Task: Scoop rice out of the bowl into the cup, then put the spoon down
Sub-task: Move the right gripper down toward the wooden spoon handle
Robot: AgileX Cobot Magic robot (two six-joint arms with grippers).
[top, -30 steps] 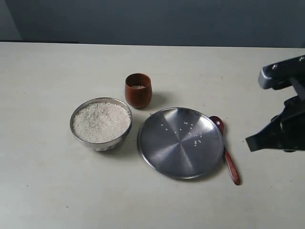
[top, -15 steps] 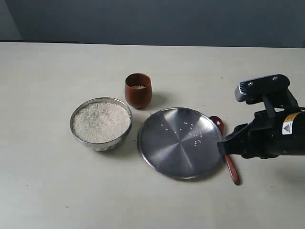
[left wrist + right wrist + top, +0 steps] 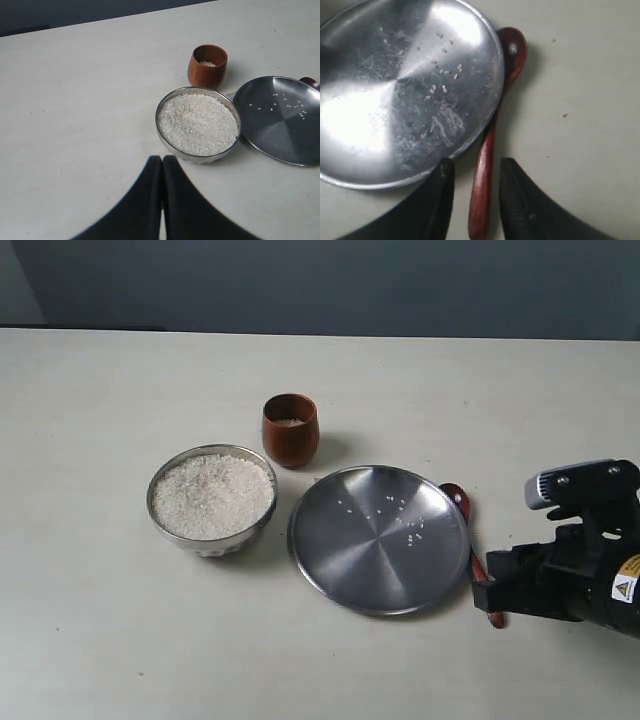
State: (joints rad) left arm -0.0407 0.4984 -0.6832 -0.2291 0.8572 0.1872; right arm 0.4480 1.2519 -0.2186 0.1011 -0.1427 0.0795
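**Right gripper coming down over the spoon handle; pick-up not yet made**

The spoon (image 3: 468,535) lies flat on the table (image 3: 100,640) at the right of the exterior view. Its oval bowl is tucked against the right rim of the steel plate (image 3: 330,540), and its handle runs toward the lower right.

Within the last second the right gripper (image 3: 490,590) has been brought in from the right edge of that view and lowered towards the handle's lower end. In the right wrist view the right gripper (image 3: 477,165) is seen with its jaws apart, one finger on each side of the spoon (image 3: 487,145), and nothing is clamped yet. The spoon itself has not been shifted.

The grasp is judged to be the step in hand. The rice (image 3: 212,495) is still heaped in the bowl (image 3: 152,510) at centre left. A little rice is visible in the cup (image 3: 290,435) behind it.

Room is tight on one side only. The plate (image 3: 370,125) rim runs just beside the handle, and the finger on that side is coming down close to it, so contact with the plate is a risk on closing. The other finger has open table beside it. Bowl, cup and plate are set near one another with narrow gaps.

The left gripper (image 3: 162,162) is held with its fingers together, empty, on the near side of the bowl.
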